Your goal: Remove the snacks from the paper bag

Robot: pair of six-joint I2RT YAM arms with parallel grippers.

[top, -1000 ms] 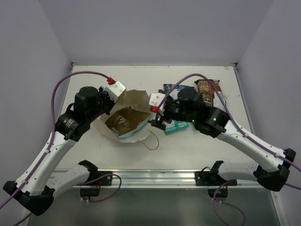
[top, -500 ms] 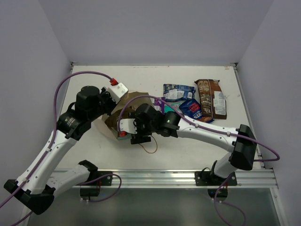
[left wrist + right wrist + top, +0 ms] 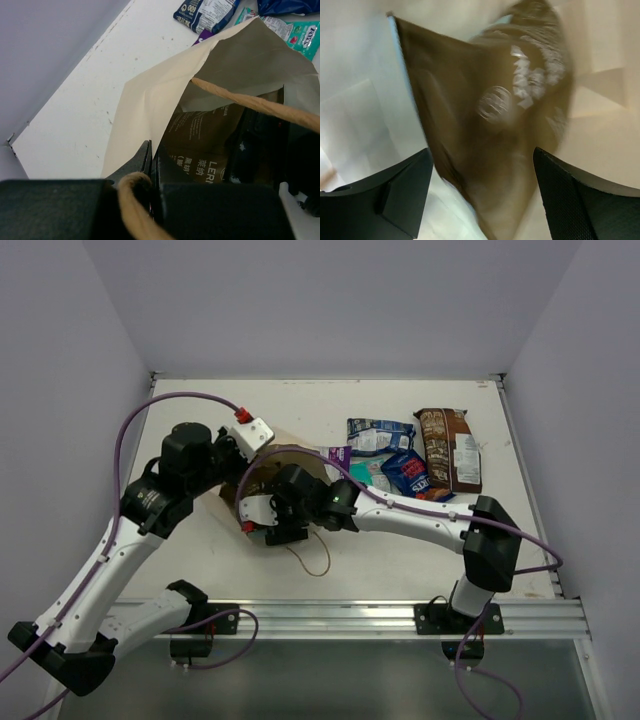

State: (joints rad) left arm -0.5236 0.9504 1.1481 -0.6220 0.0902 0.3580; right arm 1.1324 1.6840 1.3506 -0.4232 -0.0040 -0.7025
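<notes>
The tan paper bag [image 3: 292, 443] stands upright, mouth open upward. My left gripper [image 3: 238, 462] is shut on its upper rim by the handle, fingers [image 3: 146, 156] pinching the paper [image 3: 160, 95]. My right gripper [image 3: 272, 522] reaches into the mouth, open. In the right wrist view a blurred brown snack packet [image 3: 492, 115] lies ahead of the right gripper [image 3: 482, 152], its lower end between the spread fingers, untouched. The left wrist view shows that brown packet [image 3: 202, 145] inside the bag. Several snacks lie outside at the right: brown [image 3: 448, 446], blue [image 3: 406, 471], dark blue [image 3: 378, 433], teal [image 3: 364, 473], purple-and-white [image 3: 338, 455].
The bag's loose twisted handle [image 3: 314, 561] loops onto the table in front of the bag. My right arm [image 3: 420, 520] stretches across the table's middle. The table's back edge meets the wall; a metal rail [image 3: 330, 615] runs along the near edge.
My right arm has swung left from beside the teal packet to the bag's mouth and pushed its open gripper inside. The left gripper has kept its hold on the rim.
</notes>
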